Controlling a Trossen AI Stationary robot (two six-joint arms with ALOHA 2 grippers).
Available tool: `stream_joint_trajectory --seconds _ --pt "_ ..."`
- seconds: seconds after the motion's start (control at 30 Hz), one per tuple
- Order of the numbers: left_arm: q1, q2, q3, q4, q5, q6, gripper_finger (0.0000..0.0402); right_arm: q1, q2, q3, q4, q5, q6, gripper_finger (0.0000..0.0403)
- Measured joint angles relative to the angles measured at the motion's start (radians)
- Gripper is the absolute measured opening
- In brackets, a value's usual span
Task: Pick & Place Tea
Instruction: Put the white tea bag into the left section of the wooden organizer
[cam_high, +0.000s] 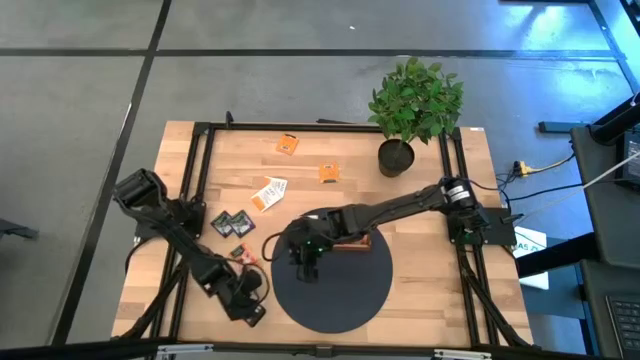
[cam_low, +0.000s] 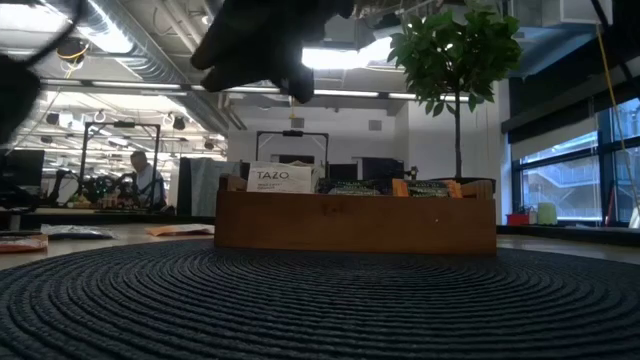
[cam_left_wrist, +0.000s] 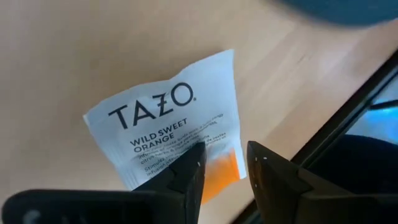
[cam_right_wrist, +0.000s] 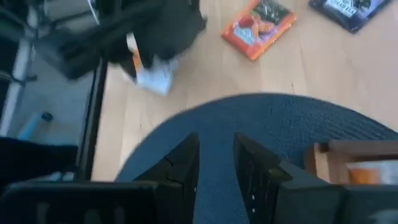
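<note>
A white-and-orange tea sachet (cam_left_wrist: 168, 118) lies flat on the wood at the table's near left, beside the round dark mat (cam_high: 335, 295). My left gripper (cam_left_wrist: 227, 152) is open, tilted down over the sachet's orange end. In the right wrist view the sachet (cam_right_wrist: 155, 78) shows under that gripper. My right gripper (cam_right_wrist: 216, 140) hangs open over the mat with nothing between its fingers, close to the wooden tray (cam_high: 352, 240). Sachets stand upright in the tray (cam_low: 355, 222). More tea lies loose on the table: black sachets (cam_high: 232, 222), a red one (cam_right_wrist: 258, 28) and orange ones (cam_high: 328, 172). My left gripper comes slanting down at the sachet's orange end (cam_left_wrist: 225, 173), which shows in the gap between the two fingers. One fingertip (cam_left_wrist: 193, 163) overlaps the sachet's printed face. I cannot tell whether the fingers touch it. The sachet lies flat on the table.
A potted plant (cam_high: 410, 110) stands at the far right of the table. A black frame rail (cam_left_wrist: 348, 118) runs along the table edge close to my left gripper. Beyond the table, a person stands far off in the room (cam_low: 145, 180).
</note>
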Motion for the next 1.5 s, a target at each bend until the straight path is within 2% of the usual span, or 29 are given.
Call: stream_joint_trajectory --seconds 0.27,0.37,0.57,0.73,0.93,1.07,1.23,1.5 --pt "0.071 -0.005 -0.004 0.114 -0.001 0.361 0.0118 0.006 0.001 -0.115 0.131 0.000 0.188 0.0100" --pt "0.080 -0.035 0.010 0.102 -0.006 0.474 0.0117 0.006 0.001 -0.143 0.193 0.000 0.252 0.0100" --pt "0.077 -0.135 0.036 0.101 -0.047 0.611 0.0114 0.006 0.001 -0.176 0.356 0.003 0.351 0.0100" --pt "0.027 -0.188 0.037 -0.053 -0.042 0.577 0.0118 0.010 0.000 -0.176 0.423 0.004 0.412 0.0100" --pt "-0.066 -0.155 0.037 -0.129 -0.065 0.486 0.0116 0.035 0.011 -0.176 0.425 0.008 0.540 0.0100" --pt "-0.086 -0.112 0.038 -0.133 -0.162 0.440 0.0117 0.062 0.030 -0.175 0.433 0.077 0.591 0.0100" --pt "-0.075 -0.057 0.038 -0.134 -0.159 0.436 0.0120 0.081 0.055 -0.176 0.435 0.121 0.688 0.0100" --pt "-0.070 -0.016 0.044 -0.125 -0.171 0.454 0.0116 0.105 0.063 -0.175 0.438 0.134 0.678 0.0117"
